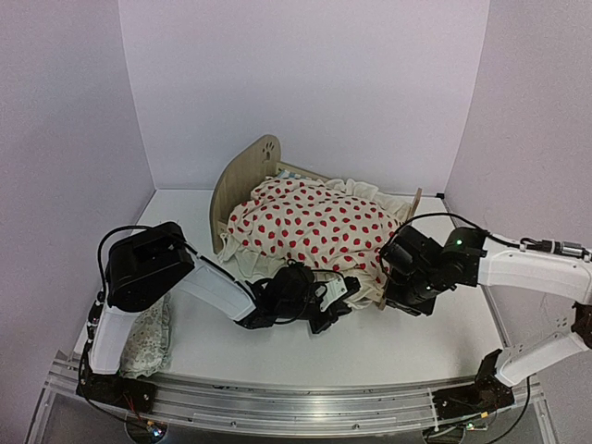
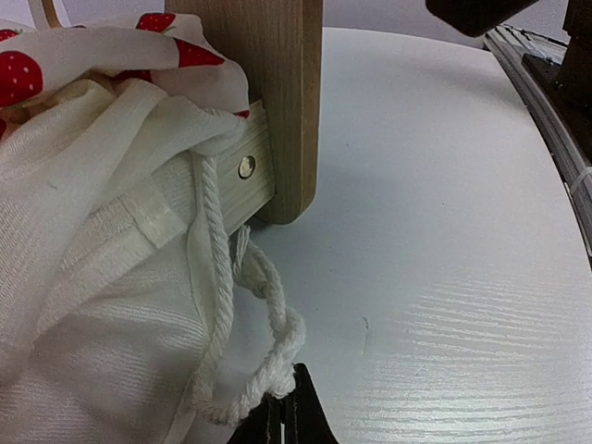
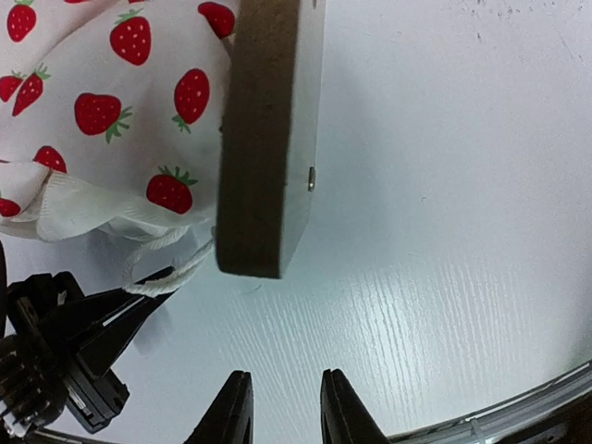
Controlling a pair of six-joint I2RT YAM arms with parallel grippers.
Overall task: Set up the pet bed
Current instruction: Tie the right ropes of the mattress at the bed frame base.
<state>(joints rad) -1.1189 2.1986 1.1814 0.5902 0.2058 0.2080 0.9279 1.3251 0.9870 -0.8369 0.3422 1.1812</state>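
Observation:
The pet bed [image 1: 242, 180] stands mid-table, its rounded headboard with the paw cutout at the back left. A cream blanket with red dots [image 1: 310, 225] is heaped over it and hides the mattress. My left gripper [image 1: 348, 300] lies low at the near corner of the footboard [image 2: 277, 92], shut on the blanket's white cord [image 2: 276, 326]. The right wrist view also shows this cord [image 3: 165, 277] at the left fingertips. My right gripper [image 3: 285, 407] hovers over bare table just off the footboard's end [image 3: 264, 139], open, with nothing between its fingers.
A small green-patterned pillow [image 1: 148, 340] lies at the near left beside the left arm's base. Blanket fabric [image 2: 92, 277] spills over the bed's near side onto the table [image 2: 444, 231]. A metal rail [image 1: 296, 393] runs along the near edge.

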